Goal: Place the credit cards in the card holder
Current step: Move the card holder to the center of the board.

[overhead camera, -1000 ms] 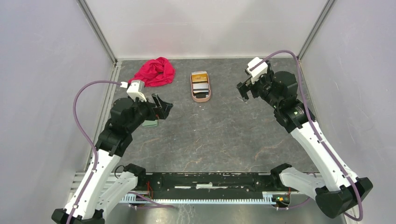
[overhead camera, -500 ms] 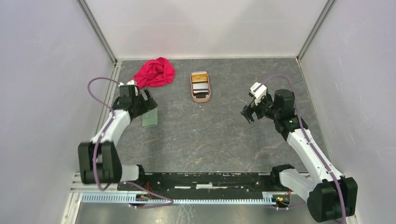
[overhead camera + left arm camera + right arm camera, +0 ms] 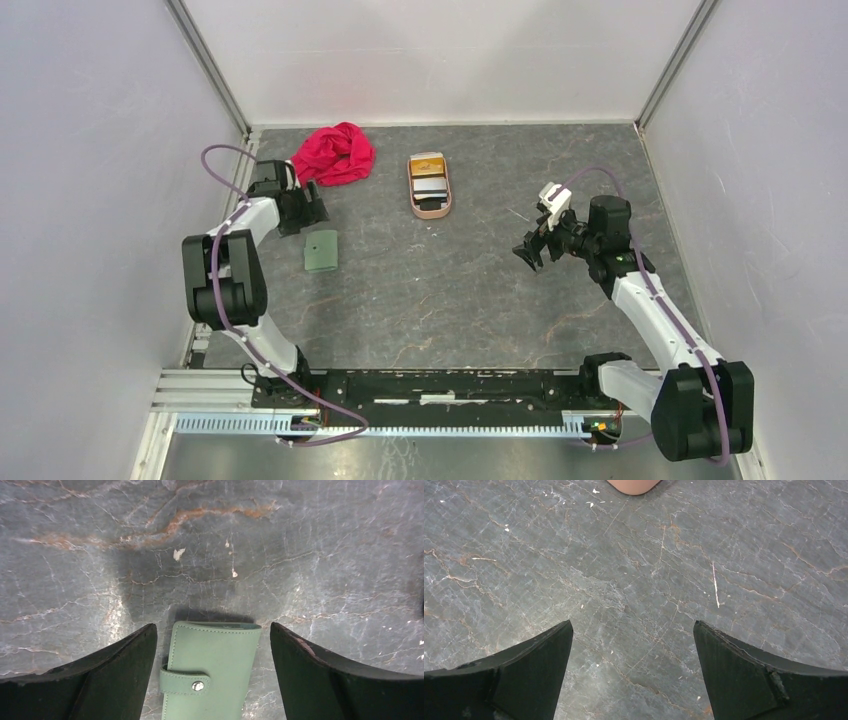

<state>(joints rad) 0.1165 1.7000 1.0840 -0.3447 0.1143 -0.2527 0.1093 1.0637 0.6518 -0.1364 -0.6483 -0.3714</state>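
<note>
Card holder (image 3: pixel 321 251) first: sage green with its snap tab fastened, it lies flat on the grey marbled table (image 3: pixel 450 290) at the left. The left gripper (image 3: pixel 308 212) hangs over its far end, fingers (image 3: pixel 100 680) spread wide to either side and gripping nothing. Just behind sits a crumpled red cloth (image 3: pixel 333 154). Toward the middle, the credit cards (image 3: pixel 430 180), orange at the back and grey nearer, lie in a pinkish oval tray (image 3: pixel 431 214). On the right, the right gripper (image 3: pixel 527 252) hovers above the table, wide open and empty.
</note>
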